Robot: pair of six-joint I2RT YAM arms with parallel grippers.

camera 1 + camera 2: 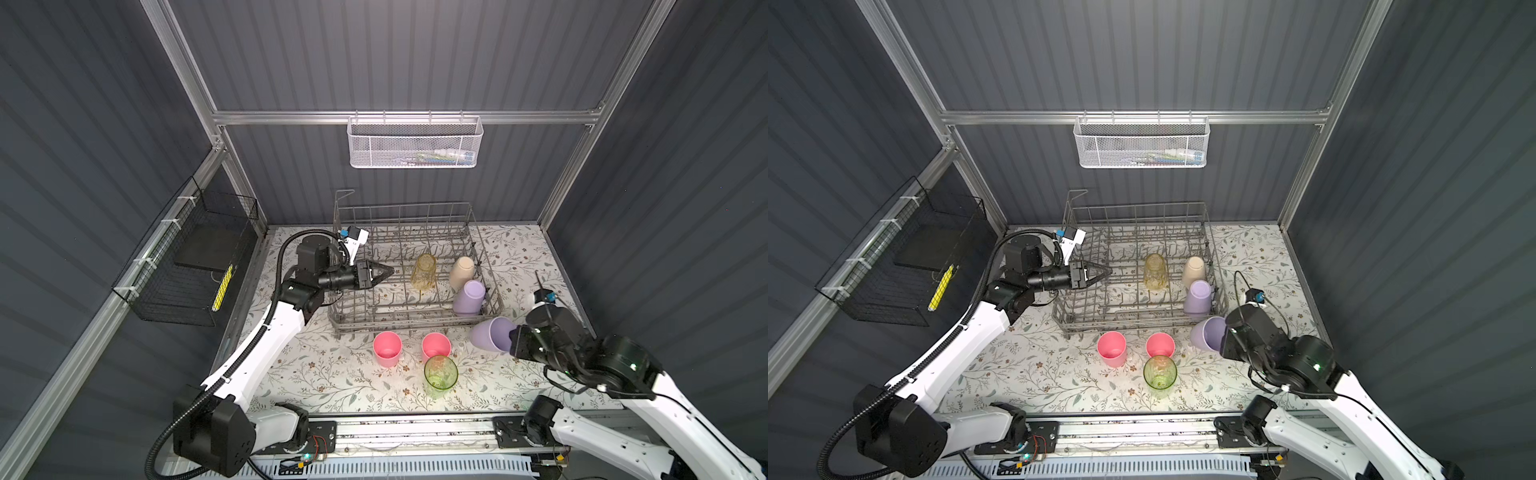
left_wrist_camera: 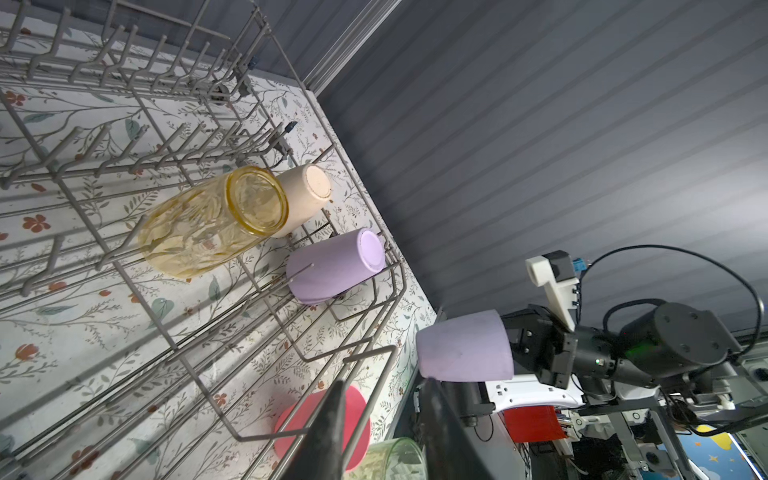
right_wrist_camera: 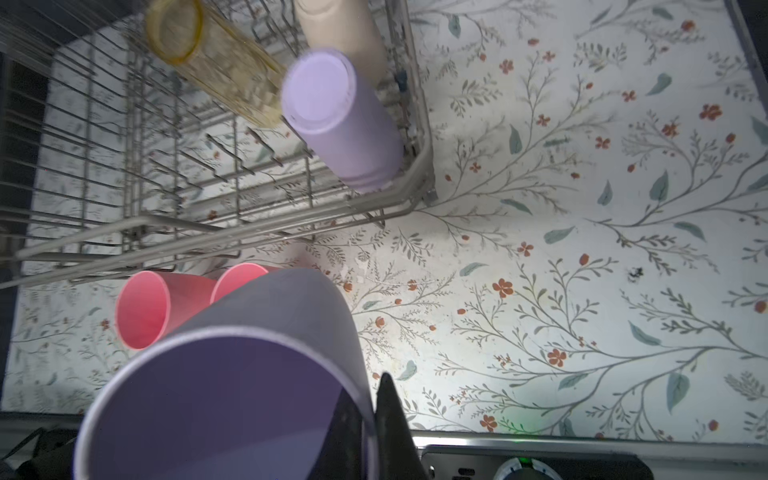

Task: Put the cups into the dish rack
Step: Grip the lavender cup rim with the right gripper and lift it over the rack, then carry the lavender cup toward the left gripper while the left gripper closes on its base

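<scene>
Three cups upturned in the dish rack [image 1: 365, 326]: yellow cup [image 1: 424, 272], beige cup [image 1: 461, 272], lilac cup [image 1: 469, 297]; pink cups [image 1: 387, 349] and green cup [image 1: 440, 372] upright on the mat [image 1: 316, 374]; right gripper [image 3: 371, 419] clamped on second lilac cup [image 1: 490, 334], beside the rack's corner; left gripper [image 1: 386, 272] parted, empty.

Top views look down; wrist views closely share the dish rack [image 3: 422, 141].

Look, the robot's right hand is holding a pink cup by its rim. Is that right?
Not quite. The right gripper holds a purple cup by its rim, not a pink one. The right wrist view shows it clearly.
</scene>
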